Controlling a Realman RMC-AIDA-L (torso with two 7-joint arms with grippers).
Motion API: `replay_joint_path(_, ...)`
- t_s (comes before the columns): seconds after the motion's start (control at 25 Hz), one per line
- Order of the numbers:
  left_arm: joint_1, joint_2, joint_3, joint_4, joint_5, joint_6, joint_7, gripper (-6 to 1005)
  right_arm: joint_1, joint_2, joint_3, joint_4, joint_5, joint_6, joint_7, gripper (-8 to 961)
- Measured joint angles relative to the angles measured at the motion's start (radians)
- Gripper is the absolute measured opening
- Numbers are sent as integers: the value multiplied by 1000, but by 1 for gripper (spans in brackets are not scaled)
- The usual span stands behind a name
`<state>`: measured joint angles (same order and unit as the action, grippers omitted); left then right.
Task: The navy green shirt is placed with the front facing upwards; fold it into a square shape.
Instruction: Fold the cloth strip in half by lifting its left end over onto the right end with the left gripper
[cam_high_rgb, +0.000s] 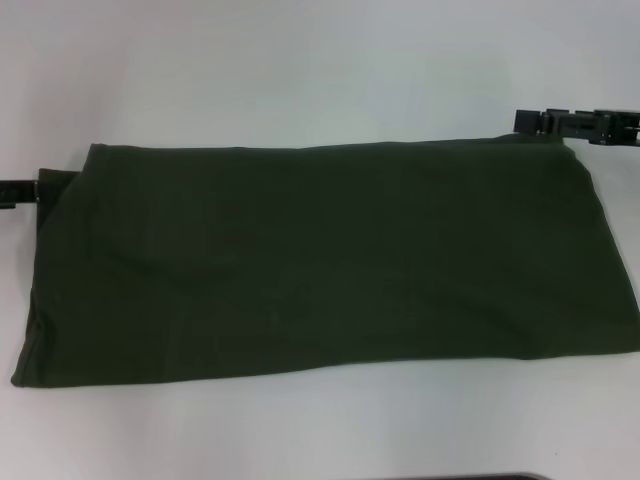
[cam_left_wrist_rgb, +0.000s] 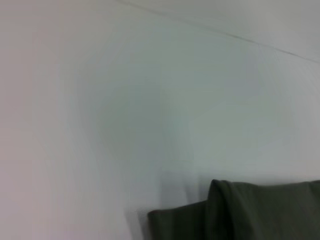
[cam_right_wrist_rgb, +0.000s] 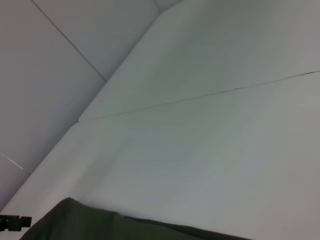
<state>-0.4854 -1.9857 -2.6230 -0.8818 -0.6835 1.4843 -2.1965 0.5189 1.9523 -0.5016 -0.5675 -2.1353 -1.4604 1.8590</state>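
The white table (cam_high_rgb: 300, 70) lies bare beyond the far edge of the navy green shirt (cam_high_rgb: 320, 260), and a narrower bare strip runs along its near edge. The shirt spreads as a wide flat band across nearly the whole width, reaching the right border of the head view. The left gripper (cam_high_rgb: 18, 190) sits at the shirt's far left corner and the right gripper (cam_high_rgb: 575, 125) at its far right corner, hovering open above the cloth
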Motion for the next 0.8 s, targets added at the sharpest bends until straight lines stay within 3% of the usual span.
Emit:
replay_joint_path(0.24,3,2,4,4,31,34,4,856,-5,0,6,0,1,0,0,945)
replay_joint_path(0.8,-3,-4,0,-7,0,76,31,860,1,0,3,0,0,2,-5,945)
